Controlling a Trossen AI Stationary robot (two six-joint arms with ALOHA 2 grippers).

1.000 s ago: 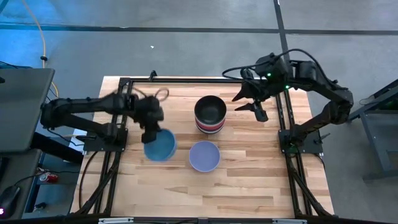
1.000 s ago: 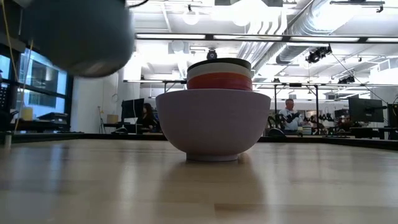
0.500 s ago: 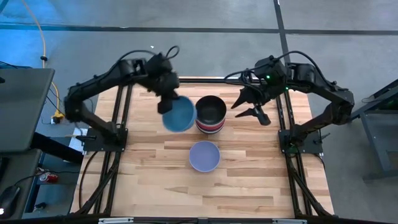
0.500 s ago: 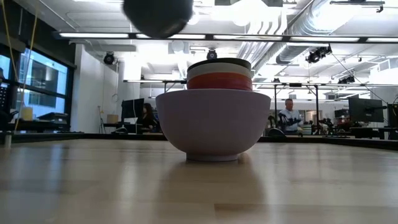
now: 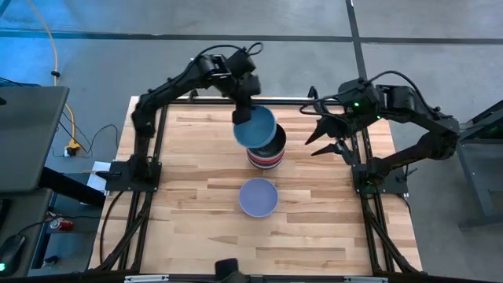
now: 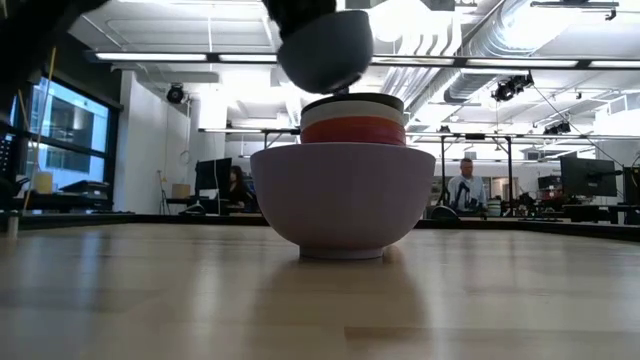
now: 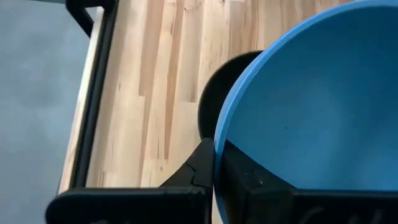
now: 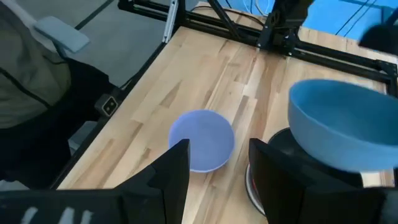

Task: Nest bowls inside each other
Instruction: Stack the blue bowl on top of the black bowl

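Note:
My left gripper (image 5: 242,112) is shut on a blue bowl (image 5: 255,127) and holds it in the air over a stack of nested bowls (image 5: 266,151) at the table's far middle. The stack's top bowl is black (image 7: 214,93), with white and red rims (image 6: 352,118) below it. A lavender bowl (image 5: 258,196) stands alone on its base nearer the front edge. My right gripper (image 5: 320,135) hovers open to the right of the stack, touching nothing. In the right wrist view the blue bowl (image 8: 342,124) floats above the stack (image 8: 277,144). My left gripper pinches the blue bowl's rim (image 7: 219,149), one finger inside the bowl and one outside on its wall. The fingers come from above, pointing down. The bowl is lifted clear, opening up and slightly tilted, just above the black top bowl.
Bare wooden tabletop (image 5: 189,228) lies around the lavender bowl (image 8: 202,140). A black frame rail (image 5: 212,102) runs along the far edge, with arm mounts at both sides. People sit at desks (image 6: 465,185) in the room beyond the table.
My left gripper has carried the blue bowl from low over the table's left part, up and toward the far right, to a spot over the stack. It stayed shut on the rim throughout. My right gripper drew back slightly toward the right edge.

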